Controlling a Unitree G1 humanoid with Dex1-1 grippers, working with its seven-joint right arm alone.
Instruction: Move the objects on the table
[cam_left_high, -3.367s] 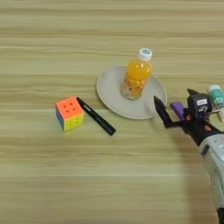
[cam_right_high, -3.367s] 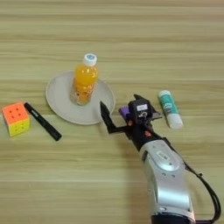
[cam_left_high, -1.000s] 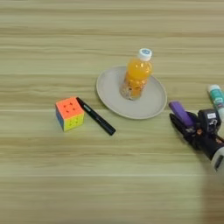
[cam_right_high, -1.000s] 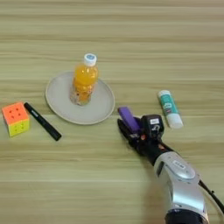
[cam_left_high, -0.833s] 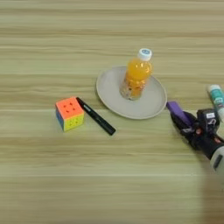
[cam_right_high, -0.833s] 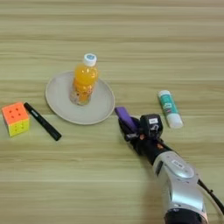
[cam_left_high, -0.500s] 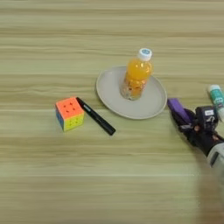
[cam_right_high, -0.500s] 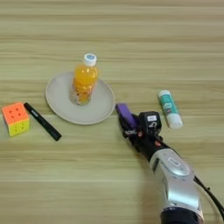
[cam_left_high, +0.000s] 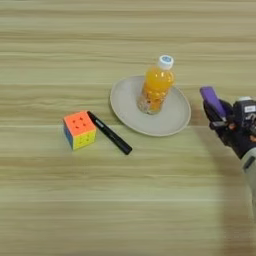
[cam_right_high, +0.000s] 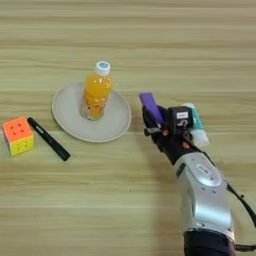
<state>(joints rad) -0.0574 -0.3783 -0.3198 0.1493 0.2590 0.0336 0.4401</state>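
Beige and round, the plate (cam_right_high: 112, 125) sits near the middle of the wood-grain table (cam_left_high: 125, 200) and carries one thing only: the small orange-juice bottle (cam_right_high: 96, 92), upright with its white cap on, standing at about the plate's middle. Bare plate shows in front of the bottle and to its right.

Left of the plate, the slim black marker pen (cam_left_high: 109, 132) lies flat on a diagonal, its far end touching or just beside the colourful puzzle cube (cam_left_high: 79, 129), its near end pointing to the front right, past the plate and apart from it. Wide stretches of bare wood run across the whole near half of the table and along the far side; the left edge beyond the cube is open too.

Right of the plate, the right gripper (cam_right_high: 154, 119) reaches in from the bottom right on its silver forearm (cam_right_high: 202, 195), which angles up and to the left. Its black fingers are clamped on the small purple block (cam_right_high: 150, 106), which sticks up and tilts away from between them, close to the plate's right rim. The block is lifted off the wood. The white-and-green tube (cam_right_high: 196, 127) lies just behind the gripper on its right, partly hidden by it.
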